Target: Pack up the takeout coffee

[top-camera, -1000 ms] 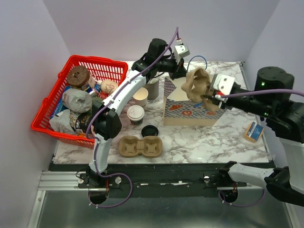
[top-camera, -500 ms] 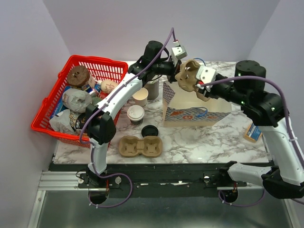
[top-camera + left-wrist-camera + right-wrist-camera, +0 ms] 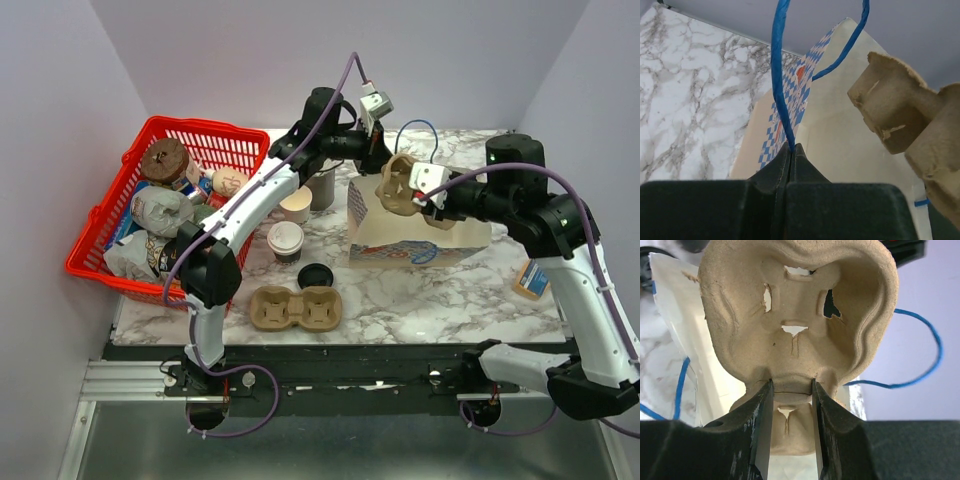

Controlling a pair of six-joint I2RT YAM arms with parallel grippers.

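The takeout coffee (image 3: 285, 241), a dark cup with a white lid, stands on the table left of the paper bag (image 3: 415, 235). My left gripper (image 3: 381, 150) is shut on the bag's blue handle (image 3: 779, 75) and holds it up; in the left wrist view the jaws (image 3: 791, 148) are pressed together on the cord. My right gripper (image 3: 427, 196) is shut on the middle ridge of a pulp cup carrier (image 3: 400, 183), which hangs tilted over the bag's open mouth. In the right wrist view the carrier (image 3: 800, 315) fills the frame above the jaws (image 3: 791, 385).
A cream cup (image 3: 295, 203) and a grey cup (image 3: 321, 188) stand behind the coffee. A black lid (image 3: 315, 274) and a second carrier (image 3: 295, 308) lie near the front edge. A red basket (image 3: 105, 215) full of items sits left. A small box (image 3: 533, 278) lies right.
My right gripper has moved down with the carrier, over the bag's mouth. The left gripper kept hold of the handle and the bag's top has shifted.
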